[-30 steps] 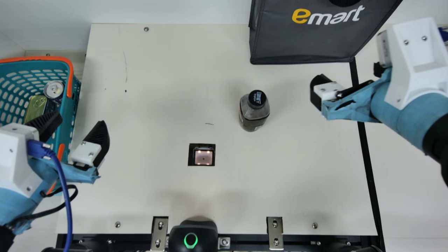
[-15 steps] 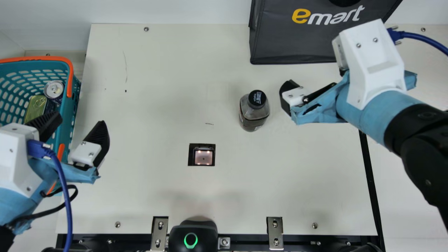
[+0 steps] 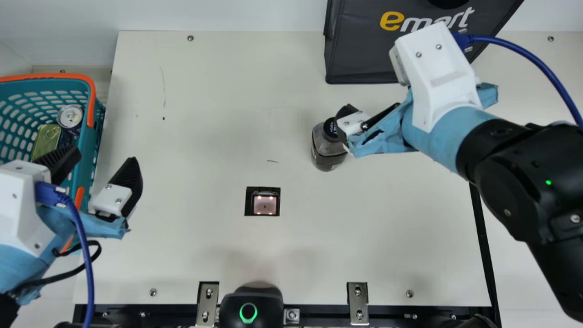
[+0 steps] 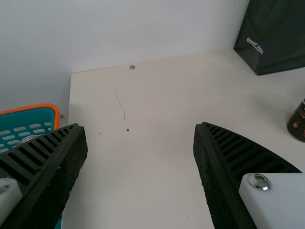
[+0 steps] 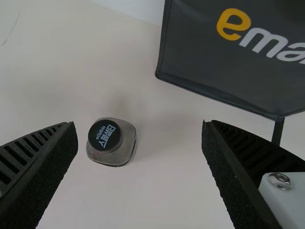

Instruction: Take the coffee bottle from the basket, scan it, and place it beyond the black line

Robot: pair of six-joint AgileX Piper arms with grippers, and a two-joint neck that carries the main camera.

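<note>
The dark coffee bottle [image 3: 326,152] stands upright on the table, its black cap partly covered by my right gripper [image 3: 350,124] in the main view. From the right wrist, the bottle [image 5: 127,143] lies between the spread fingers of the open right gripper [image 5: 139,123], closer to one of them, with no grip on it. My left gripper [image 3: 107,157] is open beside the teal basket [image 3: 96,136]; the left wrist view shows the left gripper [image 4: 139,125] holding nothing. A scanner window [image 3: 265,205] is set in the table. The black line [image 3: 483,241] runs along the right side.
The basket holds a can [image 3: 70,116] and a yellowish tin [image 3: 46,141]. A dark grey bag [image 3: 364,59] stands at the back right, close behind the right gripper. A black device [image 3: 251,307] with a green ring sits at the front edge.
My right arm has moved left across the table, from near the black line to over the bottle's right side. The left arm and the bottle have kept still.
</note>
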